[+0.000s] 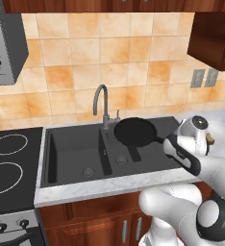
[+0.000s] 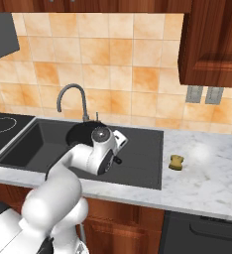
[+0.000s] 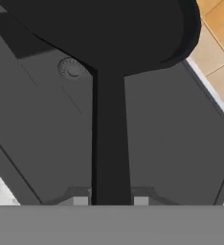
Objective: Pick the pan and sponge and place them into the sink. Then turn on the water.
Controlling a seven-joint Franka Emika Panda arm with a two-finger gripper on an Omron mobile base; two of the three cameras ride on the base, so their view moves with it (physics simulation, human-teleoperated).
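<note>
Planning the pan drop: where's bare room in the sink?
The large basin, between stovetop and divider, lies bare. So does the drainboard toward the sponge. Crowded: small basin, where the gripper holds the pan beside the faucet.

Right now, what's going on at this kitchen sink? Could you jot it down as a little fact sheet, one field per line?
Pan: pan held in the air by its handle, over the small basin
Gripper: gripper shut on the pan's handle
Sponge: sponge on the marble counter, to the right of the sink, untouched
Sink: sink dark grey, two basins, nothing lying in either yet
Faucet: faucet behind the basins, no water running
Left to do: lower the pan in, fetch the sponge, turn on the water
</note>
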